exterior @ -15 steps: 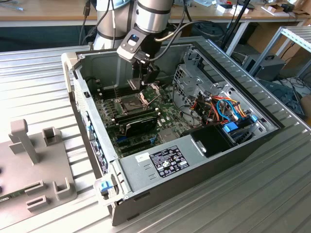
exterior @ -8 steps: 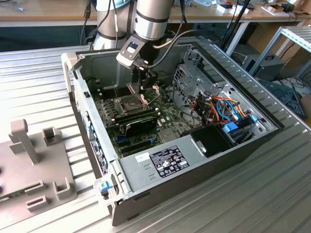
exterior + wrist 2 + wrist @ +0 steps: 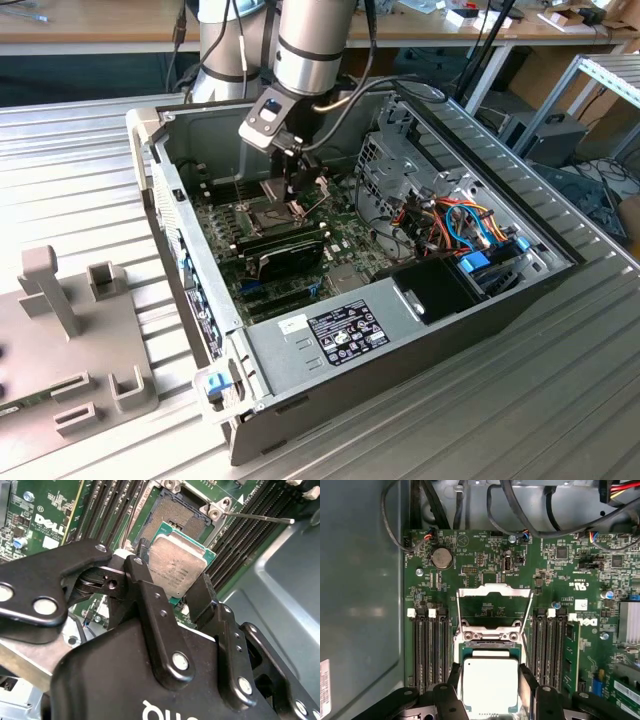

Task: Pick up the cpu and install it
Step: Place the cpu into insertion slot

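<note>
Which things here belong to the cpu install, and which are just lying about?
Job: cpu, gripped in the pincer; open socket; raised socket frame.
Lying about: coin battery; power supply; coloured cables; grey fixture beside the case.

From where I stand, the exterior view sits off the bench, raised, and looks down at a slant into the open computer case (image 3: 400,340). It is far enough back to take in the whole case, the ribbed table (image 3: 80,150) around it and the arm (image 3: 315,45) entering at the upper middle of the frame. The first wrist view rides on the arm and looks almost straight down at the motherboard (image 3: 485,565) from close by, with the gripper (image 3: 491,675) in the foreground. The second wrist view is nearer still, peering slantwise past the gripper's fingers (image 3: 202,600). Both wrist views share the cpu (image 3: 490,685) and the socket (image 3: 172,520). The exterior view shows that same spot, small, just left of mid-frame.
</note>
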`<action>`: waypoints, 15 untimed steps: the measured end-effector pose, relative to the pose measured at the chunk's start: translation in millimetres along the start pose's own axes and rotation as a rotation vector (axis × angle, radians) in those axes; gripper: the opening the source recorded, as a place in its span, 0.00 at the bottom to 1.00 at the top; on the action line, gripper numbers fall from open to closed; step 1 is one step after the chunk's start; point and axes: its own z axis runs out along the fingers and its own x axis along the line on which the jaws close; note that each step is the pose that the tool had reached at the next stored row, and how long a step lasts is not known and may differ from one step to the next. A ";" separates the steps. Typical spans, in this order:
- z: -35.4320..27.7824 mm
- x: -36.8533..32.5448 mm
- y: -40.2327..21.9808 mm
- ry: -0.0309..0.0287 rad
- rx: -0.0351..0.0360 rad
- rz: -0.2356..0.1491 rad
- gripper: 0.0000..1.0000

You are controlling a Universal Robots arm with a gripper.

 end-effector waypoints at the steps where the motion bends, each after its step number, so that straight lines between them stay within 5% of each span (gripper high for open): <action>1: 1.3 0.0 0.0 0.0000 0.0000 0.000 0.55; 10: 2.3 -3.1 -1.3 -0.0005 -0.0014 -0.025 0.55; 15: 8.0 -3.6 -6.0 -0.0006 -0.0015 -0.031 0.55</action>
